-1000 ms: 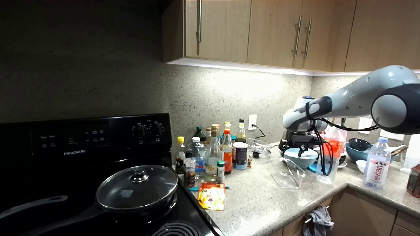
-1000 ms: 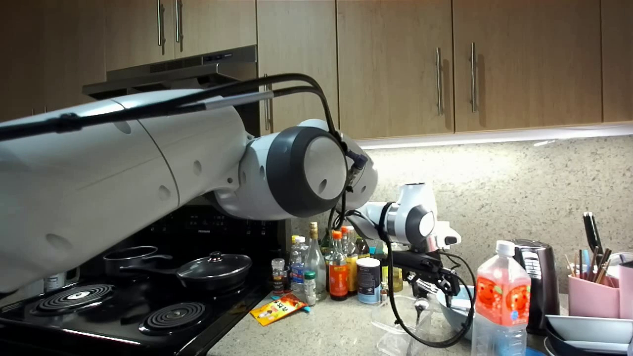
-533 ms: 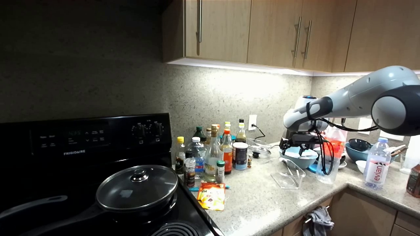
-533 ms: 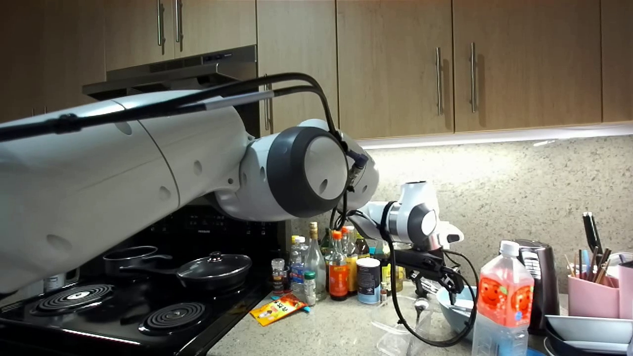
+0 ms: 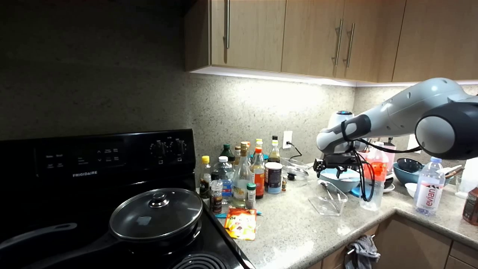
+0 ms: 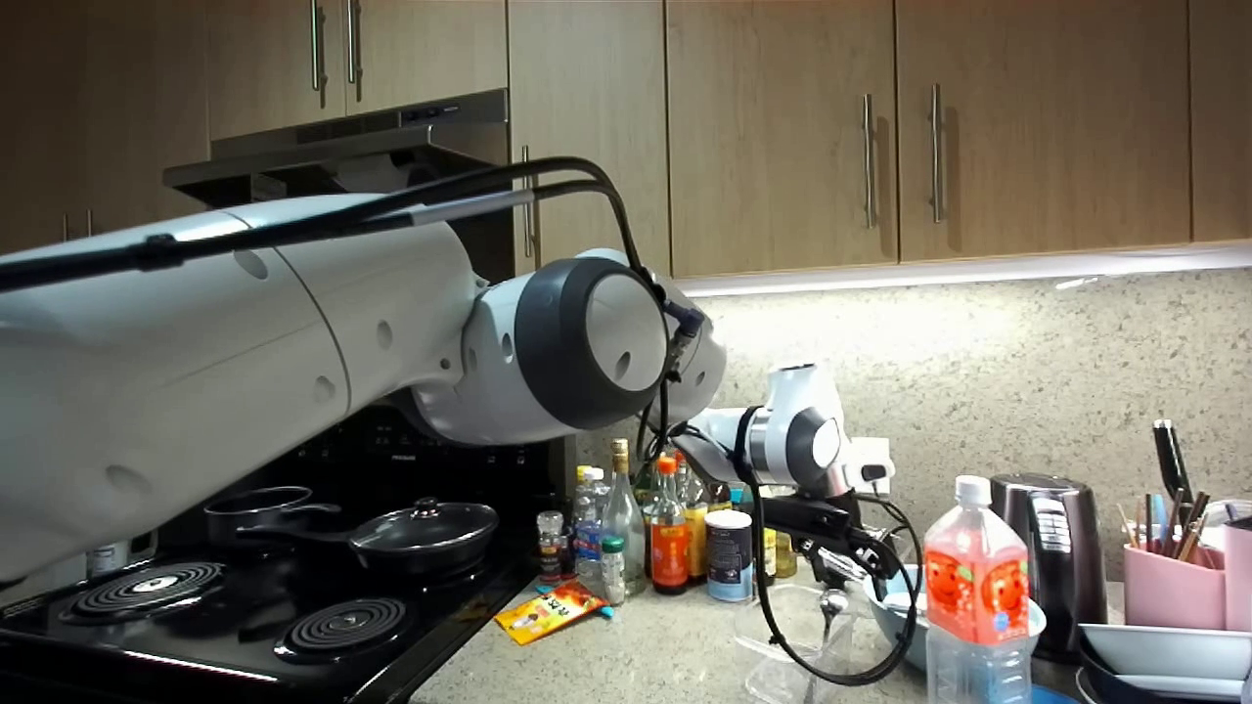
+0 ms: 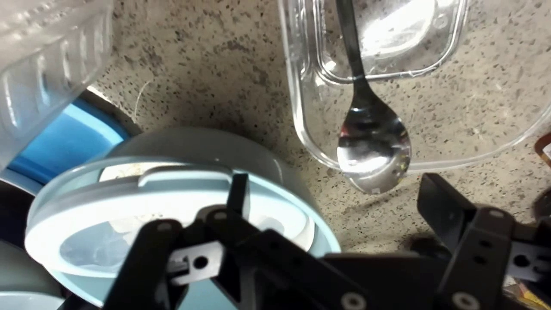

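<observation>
Gripper [image 7: 335, 189], jaws spread, partly hides the light-blue bowl [image 7: 215, 144].

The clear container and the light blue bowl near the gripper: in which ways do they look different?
The clear container is see-through, while the light blue bowl is opaque. The container has straight sides with rounded corners; the bowl is round. A spoon leans across the container's rim, while a white lid-like piece sits in or on the bowl. Both rest on the counter, close to the open gripper.

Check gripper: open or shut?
Open: in the wrist view the gripper has its fingers wide apart, neither touching the spoon.
</observation>
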`<act>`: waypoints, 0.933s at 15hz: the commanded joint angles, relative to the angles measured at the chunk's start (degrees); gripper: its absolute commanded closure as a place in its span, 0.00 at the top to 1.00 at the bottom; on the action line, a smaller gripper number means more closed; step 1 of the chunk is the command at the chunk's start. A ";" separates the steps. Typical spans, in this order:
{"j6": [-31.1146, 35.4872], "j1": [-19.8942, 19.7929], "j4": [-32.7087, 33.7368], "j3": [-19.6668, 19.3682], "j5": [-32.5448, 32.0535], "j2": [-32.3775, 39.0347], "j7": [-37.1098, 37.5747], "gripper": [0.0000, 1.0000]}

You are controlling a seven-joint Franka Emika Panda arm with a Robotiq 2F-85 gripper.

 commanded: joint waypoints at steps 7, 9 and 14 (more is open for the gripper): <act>-0.13 5.59 2.48 -5.36 -2.78 4.32 6.12 1.00; -0.29 6.75 3.09 -6.54 -3.04 5.03 6.92 1.00; 1.58 8.92 4.50 -10.02 -3.38 6.86 8.80 1.00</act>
